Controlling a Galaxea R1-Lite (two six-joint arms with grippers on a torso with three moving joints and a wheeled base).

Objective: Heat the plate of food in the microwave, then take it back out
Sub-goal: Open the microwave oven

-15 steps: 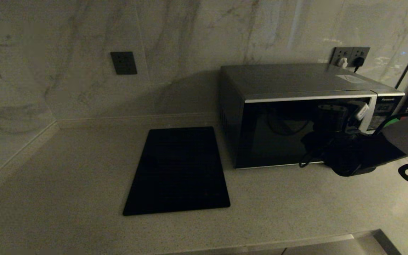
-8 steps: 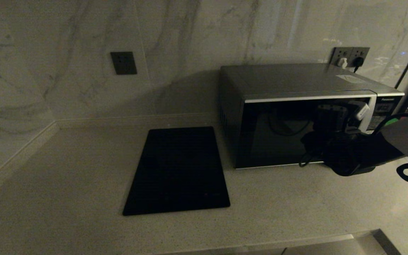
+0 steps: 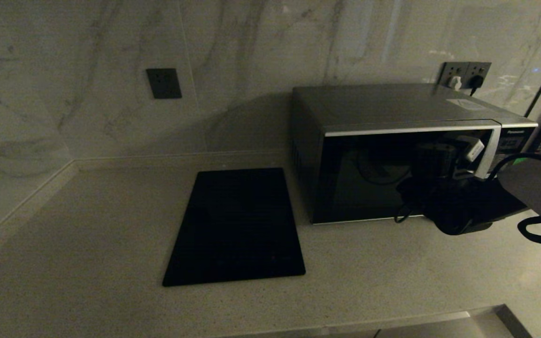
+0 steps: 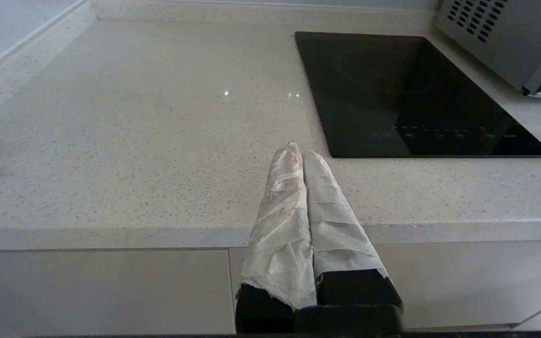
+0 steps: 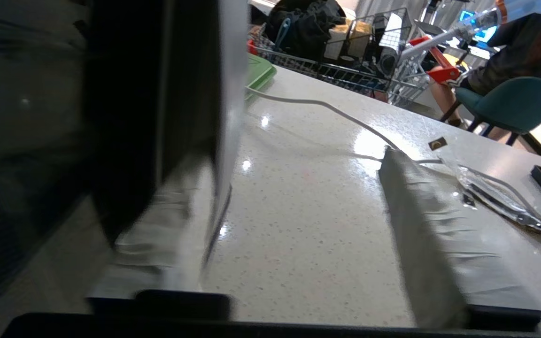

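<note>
My right gripper (image 3: 458,155) at microwave (image 3: 392,150) door's right edge, fingers (image 5: 439,244) apart, holding nothing, right wrist and head views show green board (image 5: 257,70), microwave's long axis left-right, door facing near, left gripper (image 4: 301,155) pressed closed, parked at near counter (image 4: 134,141) edge.

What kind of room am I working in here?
Most likely a kitchen: a stone-look counter carries a microwave and a flat black cooktop set into it, with marbled wall tiles and wall sockets behind.

Countertop (image 4: 134,141): speckled stone-look, polished, throws highlights. Wall (image 3: 87,56): veined marble-look slabs, smooth. Cooktop panel (image 4: 416,94): black glass, glossy. Microwave (image 3: 392,105): brushed metal casing, dark glossy glass door, bright metal strip. Left gripper (image 4: 302,157) fingers (image 4: 282,211): wrapped in wrinkled white cloth-like tape, matt.
</note>
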